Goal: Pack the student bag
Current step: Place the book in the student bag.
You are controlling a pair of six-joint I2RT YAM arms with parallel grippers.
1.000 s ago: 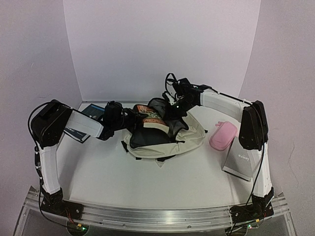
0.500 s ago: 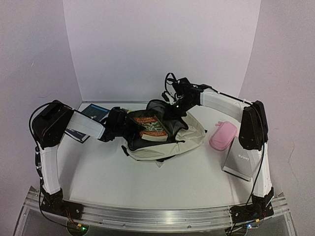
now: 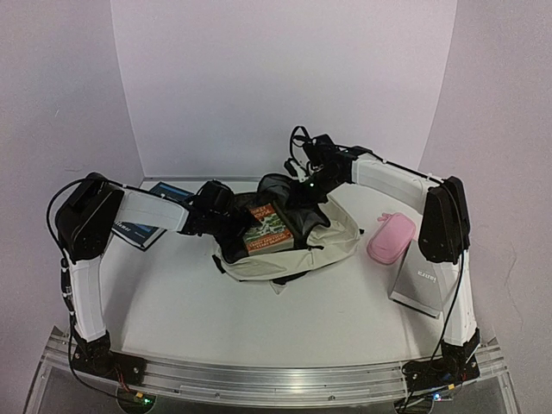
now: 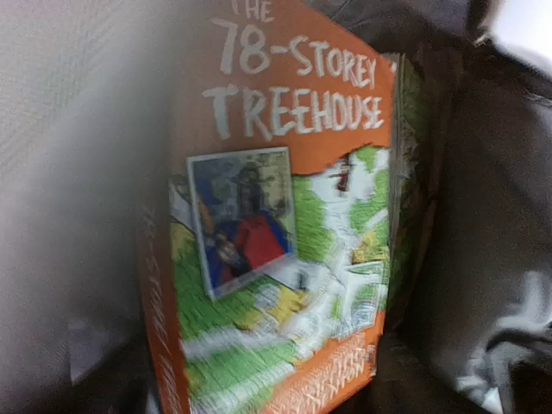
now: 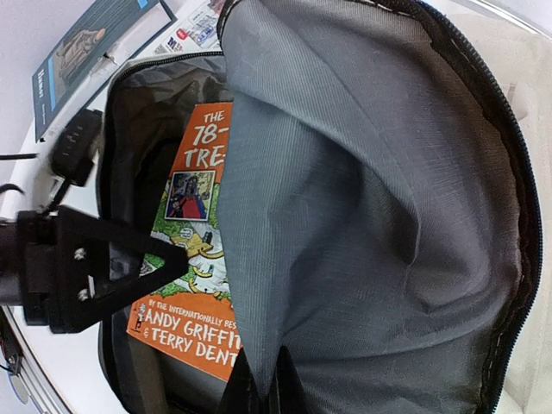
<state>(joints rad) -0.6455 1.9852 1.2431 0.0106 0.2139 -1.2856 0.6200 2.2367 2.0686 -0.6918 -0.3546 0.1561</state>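
**Backpack held open on a white desk, a book lying inside**

A white desk (image 3: 259, 319) is seen from above, closed in by plain pale lilac walls (image 3: 285, 78). Two robot arms are bolted at its near edge and are reached inward toward the middle.

The backpack (image 3: 332, 237), made of cream fabric with black zips and a dark grey lining, is laid flat at the centre of the desk, toward the back, with its mouth turned upward. A paperback book (image 3: 266, 228) with an orange and green cover, titled "The 78-Storey Treehouse", is laid inside the open compartment, cover up, against the lining.

The right gripper (image 5: 259, 384) is closed tight on a fold of the backpack's grey lining at the far edge of the opening, and that flap is held lifted above the book.

The left gripper (image 3: 231, 217) is placed at the left edge of the opening, just beside the book. In the right wrist view one of its black fingers (image 5: 129, 267) is seen across the book's left edge. Its jaws are parted, and no hold on the book can be made out.

A pink oval pencil case (image 3: 391, 238) is laid on the desk to the right of the backpack. A flat silver-grey box (image 3: 421, 283) is set just in front of it, beside the right arm. A dark blue booklet (image 3: 166, 195) is laid at the back left, partly covered by the left arm.
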